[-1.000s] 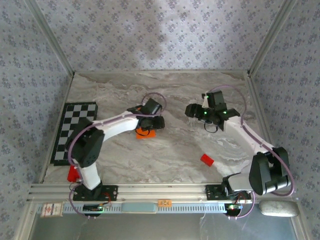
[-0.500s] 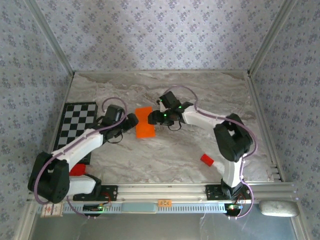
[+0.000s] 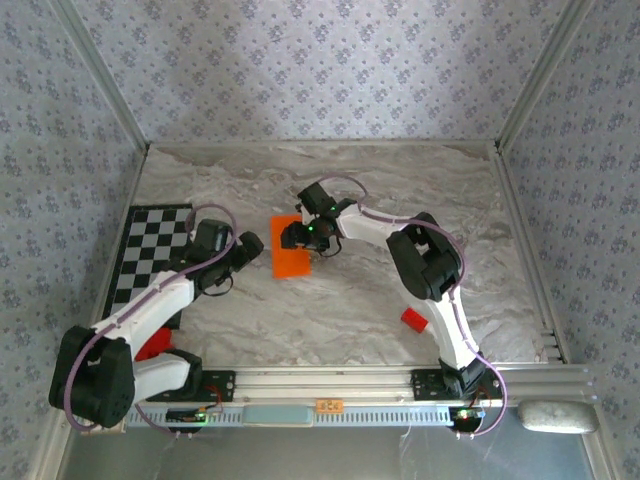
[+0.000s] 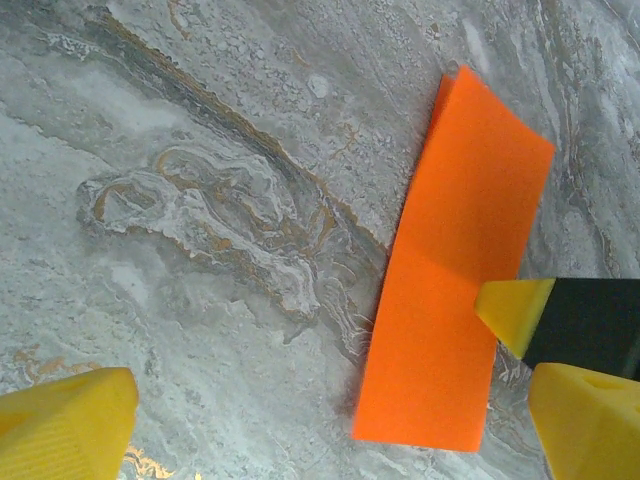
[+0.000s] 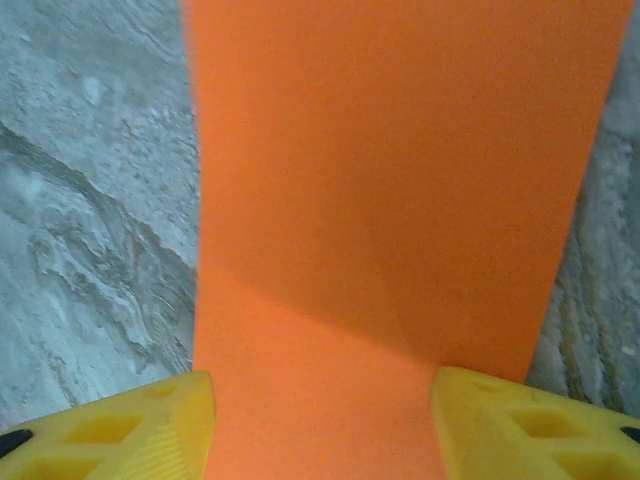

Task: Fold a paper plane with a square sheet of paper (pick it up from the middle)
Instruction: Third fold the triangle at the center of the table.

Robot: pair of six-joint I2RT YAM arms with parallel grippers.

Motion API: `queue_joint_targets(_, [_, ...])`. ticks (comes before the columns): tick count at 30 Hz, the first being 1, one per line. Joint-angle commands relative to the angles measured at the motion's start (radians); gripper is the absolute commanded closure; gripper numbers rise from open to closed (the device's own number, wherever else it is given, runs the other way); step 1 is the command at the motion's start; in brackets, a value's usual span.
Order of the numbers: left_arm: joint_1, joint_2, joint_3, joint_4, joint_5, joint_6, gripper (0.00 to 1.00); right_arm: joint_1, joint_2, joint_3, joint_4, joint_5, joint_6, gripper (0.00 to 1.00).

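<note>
**Top view.** I found the sheet [image 3: 290, 262] folded to a narrow orange rectangle. It lay flat on the desk [image 3: 400, 190], a little left of centre. It was well apart from the red block [image 3: 413, 320] and clear of the checkered mat [image 3: 145, 240] at the left edge. The right tool [image 3: 296, 236] hung over the sheet's middle. The left tool [image 3: 248, 247] sat just to the left of the sheet, apart from it. From this height I could not judge either tool's jaws.

**Left wrist view.** The left tool [image 4: 325, 420] was released, with its jaws spread wide and grasping nothing. Its yellow fingers [image 4: 70, 425] stood at the two lower corners of the picture. The sheet [image 4: 450, 250] lay flat on the marbled desk [image 4: 200, 200], and its near short end fell between those fingers. One yellow fingertip [image 4: 512, 305] of the right tool met the sheet's long edge about halfway along. I could not tell whether it touched the paper or stood just above it.

**Right wrist view.** The right tool [image 5: 320, 420] stood with its jaws apart, straddling the sheet [image 5: 400, 150], which ran away from the camera between the fingers [image 5: 130, 430]. One long edge lined up with one finger's inner face. The other edge passed beneath the second finger. The sheet lay flat and unpinched, so I recorded this tool as released. I could not tell whether its fingertips pressed on the paper.
</note>
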State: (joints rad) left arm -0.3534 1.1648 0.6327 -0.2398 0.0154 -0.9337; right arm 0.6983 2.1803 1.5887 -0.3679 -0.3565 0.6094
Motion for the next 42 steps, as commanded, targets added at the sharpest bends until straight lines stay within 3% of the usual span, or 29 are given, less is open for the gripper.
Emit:
queue_joint_targets(1, [0.007, 0.019, 0.004, 0.018, 0.031, -0.007, 0.00, -0.001, 0.011, 0.008, -0.110, 0.011, -0.024, 0.39])
queue_joint_targets(11, [0.007, 0.104, -0.010, 0.136, 0.208, -0.007, 0.02, -0.045, -0.175, -0.286, -0.139, -0.032, -0.063, 0.44])
queue_joint_targets(15, [-0.012, 0.150, -0.014, 0.225, 0.322, -0.035, 0.06, -0.053, -0.247, -0.312, -0.083, -0.067, -0.057, 0.45])
queue_joint_targets(20, [-0.088, 0.195, -0.002, 0.249, 0.353, -0.073, 0.13, -0.058, -0.330, -0.322, -0.021, -0.038, -0.042, 0.46])
queue_joint_targets(34, [-0.249, 0.277, -0.049, 0.336, 0.384, -0.179, 0.43, -0.079, -0.226, -0.360, 0.000, -0.031, -0.040, 0.46])
queue_joint_targets(42, [-0.271, 0.358, -0.041, 0.396, 0.408, -0.214, 0.55, -0.101, -0.199, -0.388, 0.021, -0.049, -0.025, 0.47])
